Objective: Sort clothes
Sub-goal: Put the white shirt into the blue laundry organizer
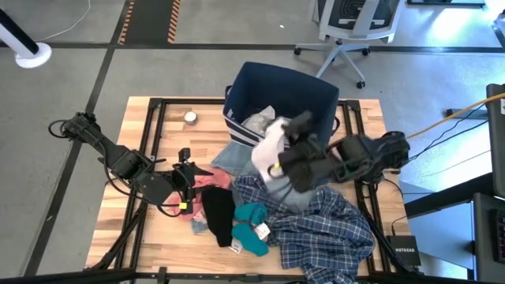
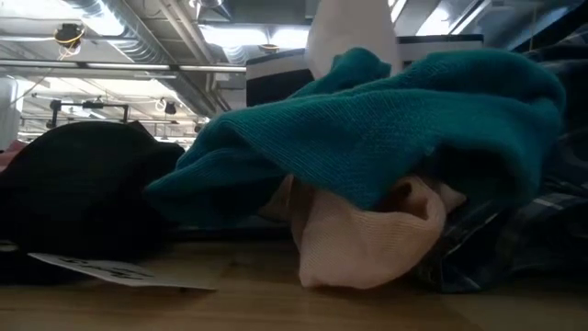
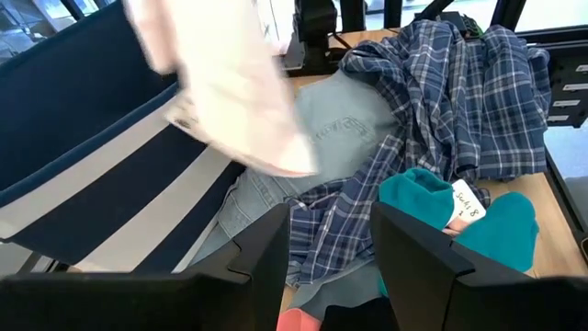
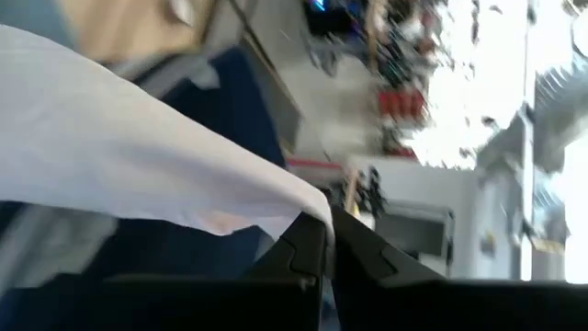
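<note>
White garment hangs pinched in the right gripper beside the bin.

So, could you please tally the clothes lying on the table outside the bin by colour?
Blue-white plaid shirt: 1
Light blue denim: 1
Teal pieces: 1
Black piece: 1
Pink piece: 1
Total: 5
</note>
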Tool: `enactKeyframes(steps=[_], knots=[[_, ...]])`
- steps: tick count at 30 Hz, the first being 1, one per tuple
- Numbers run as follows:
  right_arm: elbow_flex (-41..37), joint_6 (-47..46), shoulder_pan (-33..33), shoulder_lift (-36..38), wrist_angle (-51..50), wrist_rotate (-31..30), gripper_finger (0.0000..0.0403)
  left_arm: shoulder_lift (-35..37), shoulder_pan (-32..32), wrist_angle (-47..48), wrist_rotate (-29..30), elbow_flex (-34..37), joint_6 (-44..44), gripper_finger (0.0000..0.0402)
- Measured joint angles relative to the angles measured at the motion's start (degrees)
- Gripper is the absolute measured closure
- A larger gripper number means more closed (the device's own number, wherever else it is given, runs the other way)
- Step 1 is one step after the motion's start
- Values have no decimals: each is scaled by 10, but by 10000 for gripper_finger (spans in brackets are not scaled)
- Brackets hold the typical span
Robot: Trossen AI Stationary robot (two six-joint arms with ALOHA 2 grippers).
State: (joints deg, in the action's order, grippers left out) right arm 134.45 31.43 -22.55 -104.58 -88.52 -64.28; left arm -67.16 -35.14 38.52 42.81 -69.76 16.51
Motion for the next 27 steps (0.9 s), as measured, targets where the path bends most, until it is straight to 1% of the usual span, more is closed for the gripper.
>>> enactKeyframes(steps=[4, 10, 14, 17, 22, 25, 27], knots=[[0, -1, 33, 22, 2, -38, 383, 0, 0, 0, 0, 0, 0, 254], [0, 4, 95, 58, 23, -72, 382, 0, 0, 0, 0, 0, 0, 254], [0, 3, 148, 77, 33, -73, 382, 0, 0, -1, 0, 0, 0, 254], [0, -16, 186, 89, 34, -73, 382, 0, 0, -1, 0, 0, 0, 254], [0, -59, 234, 93, 33, -72, 382, 0, 0, -1, 0, 0, 0, 254], [0, -108, 255, 93, 18, -71, 381, 0, 0, -1, 0, 0, 0, 254], [0, -133, 268, 90, 10, -57, 381, 0, 0, -1, 0, 0, 0, 254]])
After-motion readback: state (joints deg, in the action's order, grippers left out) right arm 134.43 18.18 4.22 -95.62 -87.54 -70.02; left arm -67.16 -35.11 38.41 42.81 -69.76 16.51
